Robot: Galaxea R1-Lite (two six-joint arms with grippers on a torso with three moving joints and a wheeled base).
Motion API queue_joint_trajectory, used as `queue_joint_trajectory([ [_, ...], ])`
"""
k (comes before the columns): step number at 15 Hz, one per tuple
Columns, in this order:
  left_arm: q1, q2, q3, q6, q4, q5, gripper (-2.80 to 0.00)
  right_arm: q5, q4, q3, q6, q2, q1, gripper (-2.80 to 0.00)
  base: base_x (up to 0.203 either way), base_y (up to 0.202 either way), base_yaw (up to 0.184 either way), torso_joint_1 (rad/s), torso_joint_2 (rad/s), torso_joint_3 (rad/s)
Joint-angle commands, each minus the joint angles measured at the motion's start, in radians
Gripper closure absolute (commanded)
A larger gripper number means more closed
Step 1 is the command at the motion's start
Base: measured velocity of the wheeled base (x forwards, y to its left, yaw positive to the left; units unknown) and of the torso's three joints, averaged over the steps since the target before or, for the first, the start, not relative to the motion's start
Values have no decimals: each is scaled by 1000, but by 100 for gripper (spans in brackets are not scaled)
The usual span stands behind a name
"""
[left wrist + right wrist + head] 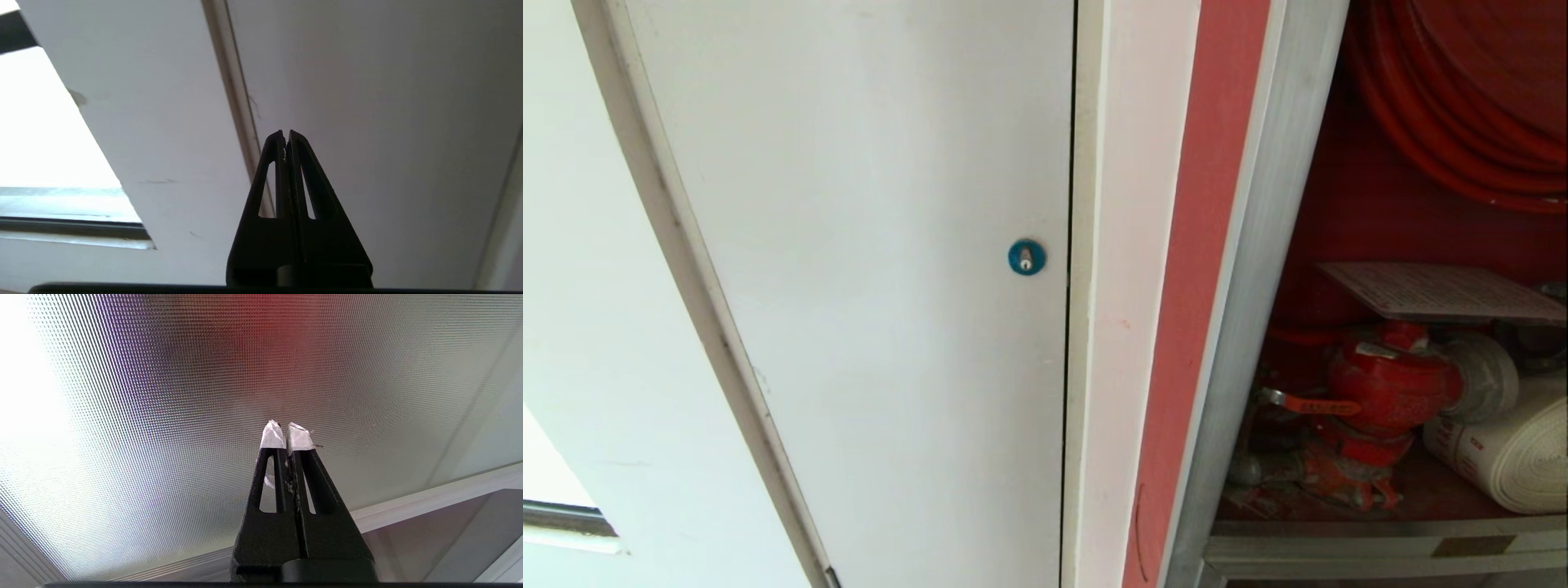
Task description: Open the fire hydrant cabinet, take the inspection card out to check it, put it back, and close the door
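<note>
From the head camera I see the red-lined metal fire hydrant cabinet standing open, the flat pale inspection card resting above its red valve. Left wrist: my left gripper is pinched together, empty, facing a white panel. Right wrist: my right gripper is likewise pinched together, empty, before textured glass.

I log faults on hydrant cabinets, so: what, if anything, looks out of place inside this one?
Only the inspection card stands out: it lies flat, loose, on top of the red hydrant valve rather than hanging. The white rolled hose and red hose reel look orderly.
</note>
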State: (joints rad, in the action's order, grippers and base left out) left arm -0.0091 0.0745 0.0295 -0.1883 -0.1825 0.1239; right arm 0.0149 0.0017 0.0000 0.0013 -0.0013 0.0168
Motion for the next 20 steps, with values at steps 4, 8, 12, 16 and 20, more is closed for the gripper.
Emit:
queue_joint_trajectory([
  [4, 1, -73, -29, 81, 136, -153, 0, 0, 0, 0, 0, 1, 0, 0, 0, 0, 0, 0, 0, 0],
  [8, 1, -73, -29, 97, 195, -156, 0, 0, 0, 0, 0, 1, 0, 0, 0, 0, 0, 0, 0, 0],
  [12, 1, -73, -29, 150, 195, -153, 0, 0, 0, 0, 0, 1, 0, 0, 0, 0, 0, 0, 0, 0],
  [16, 1, -73, -29, 152, 195, -153, 0, 0, 0, 0, 0, 1, 0, 0, 0, 0, 0, 0, 0, 0],
  [20, 1, -73, -29, 152, 195, -153, 0, 0, 0, 0, 0, 1, 0, 0, 0, 0, 0, 0, 0, 0],
])
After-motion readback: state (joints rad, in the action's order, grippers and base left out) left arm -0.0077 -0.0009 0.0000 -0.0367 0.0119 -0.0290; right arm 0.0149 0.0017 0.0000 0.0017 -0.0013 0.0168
